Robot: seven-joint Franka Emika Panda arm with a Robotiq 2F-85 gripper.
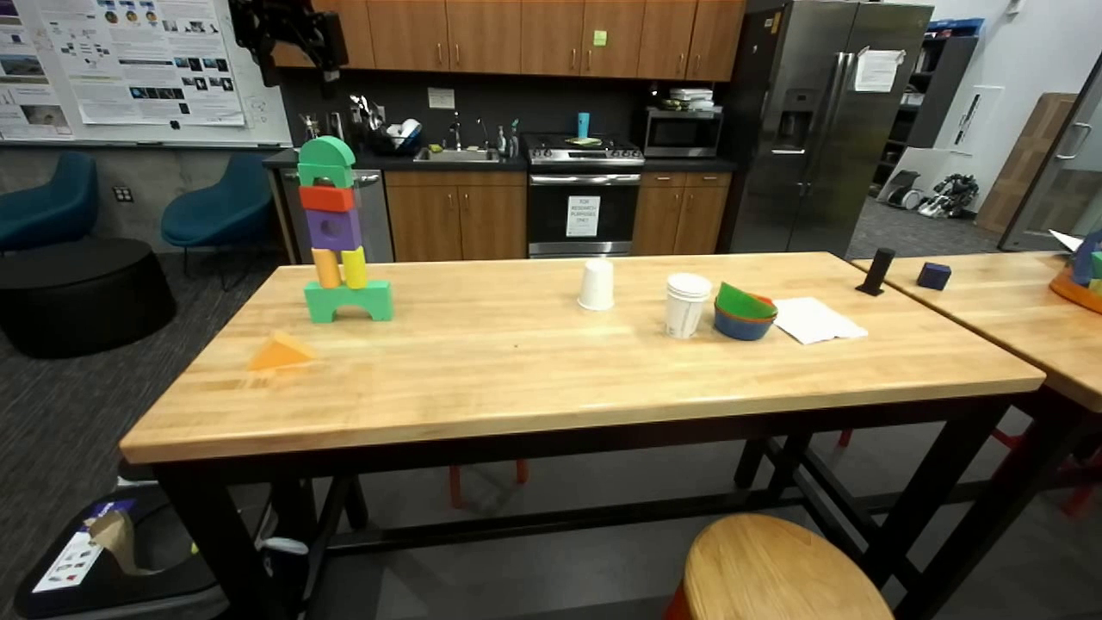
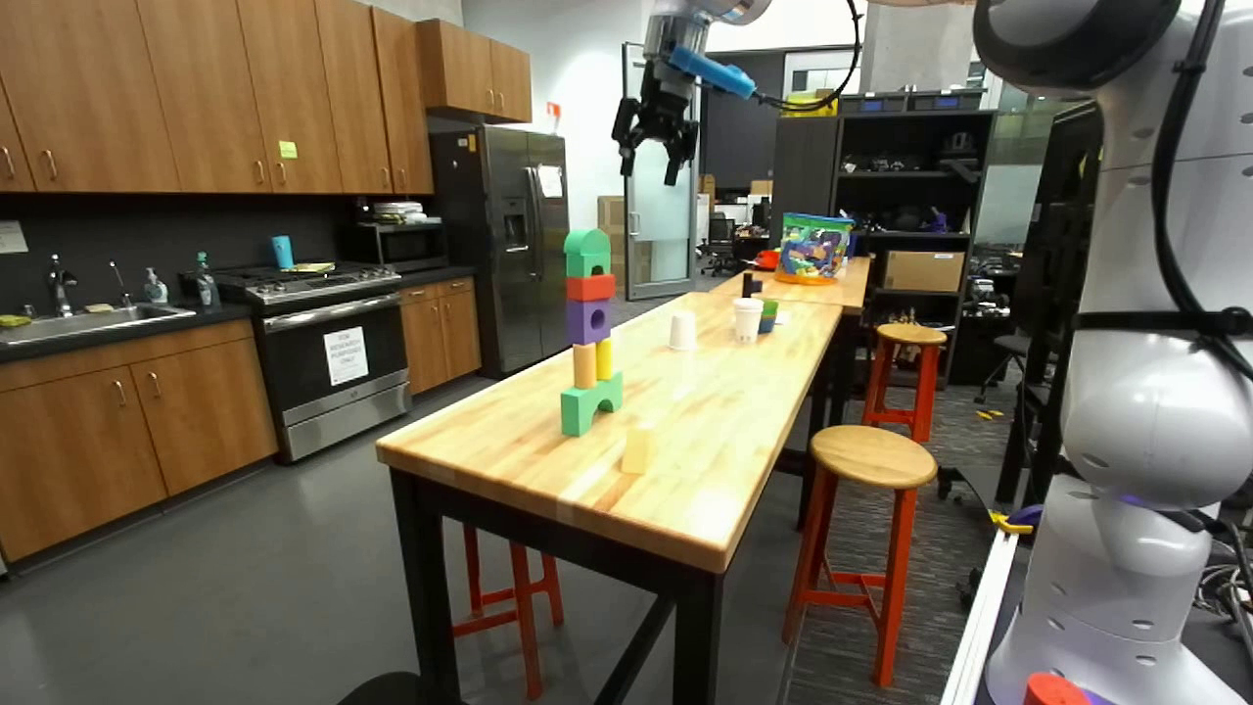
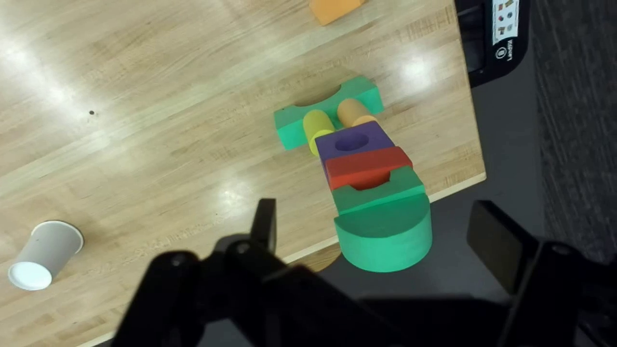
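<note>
My gripper (image 2: 650, 174) is open and empty, high above the table, with its fingers pointing down. It also shows in an exterior view (image 1: 300, 79). Below it stands an upright block tower. A green half-round block (image 3: 383, 241) on top appears between my fingers in the wrist view, apart from both. Under it are a small green notched block (image 1: 325, 177), a red block (image 1: 327, 199) and a purple block with a hole (image 1: 349, 228). These rest on orange (image 1: 326, 269) and yellow (image 1: 354, 269) cylinders on a green arch (image 1: 349, 297). An orange triangular block (image 1: 281, 351) lies near the tower.
The wooden table (image 1: 482, 379) also bears an upside-down white cup (image 1: 596, 285), stacked white cups (image 1: 686, 306), nested colored bowls (image 1: 744, 320), white paper (image 1: 816, 320) and a black upright object (image 1: 876, 272). A stool (image 1: 783, 568) stands beside it. The tower is near a table edge.
</note>
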